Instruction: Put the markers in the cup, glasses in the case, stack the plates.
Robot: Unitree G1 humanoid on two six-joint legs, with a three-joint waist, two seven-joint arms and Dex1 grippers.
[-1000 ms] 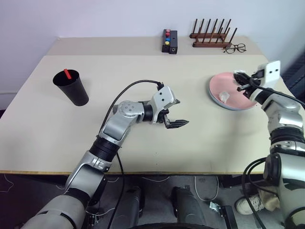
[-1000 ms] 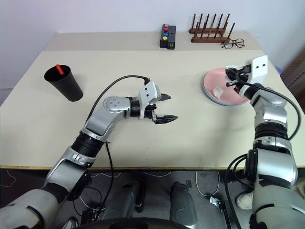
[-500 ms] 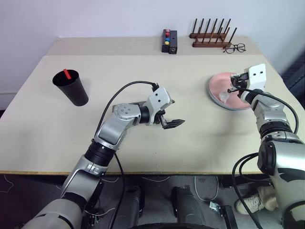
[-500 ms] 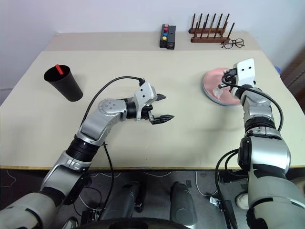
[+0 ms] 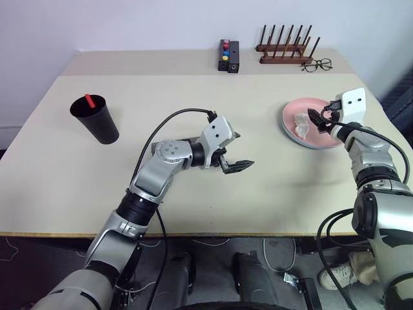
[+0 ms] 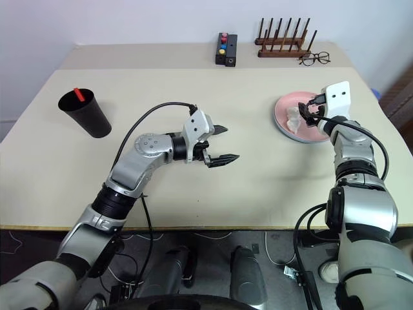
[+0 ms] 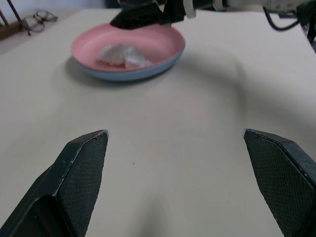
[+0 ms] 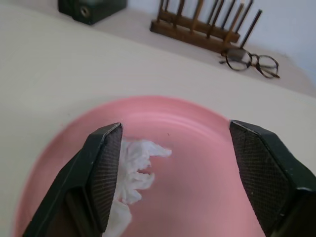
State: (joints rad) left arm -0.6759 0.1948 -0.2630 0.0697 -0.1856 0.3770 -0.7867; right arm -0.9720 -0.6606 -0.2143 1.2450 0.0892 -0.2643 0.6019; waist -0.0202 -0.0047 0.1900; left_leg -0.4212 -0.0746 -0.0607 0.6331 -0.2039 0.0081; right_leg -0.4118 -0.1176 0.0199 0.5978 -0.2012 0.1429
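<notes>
the table [image 5: 193,103] is mostly bare. the plates [image 5: 303,139] are stacked at its right side, pink on blue, with a crumpled white scrap [image 5: 301,124] lying in the pink one. the cup [image 5: 95,118] sits far left with the marker [image 5: 90,101] standing in it. right gripper [image 5: 321,119] hovers over the plates' right rim, jaws apart and empty, easily the nearer arm. left gripper [image 5: 235,152] is mid-table, wide open, pointing toward the plates but well apart. the glasses lie at the back right by the wooden rack.

Both eye views look down from above the table's [image 5: 193,194] near edge toward the far wall. The left wrist view faces right, low over the tabletop, toward the pink plate [image 7: 148,47]. The right wrist view hangs close above it, facing far toward the spectacles [image 8: 249,60].
</notes>
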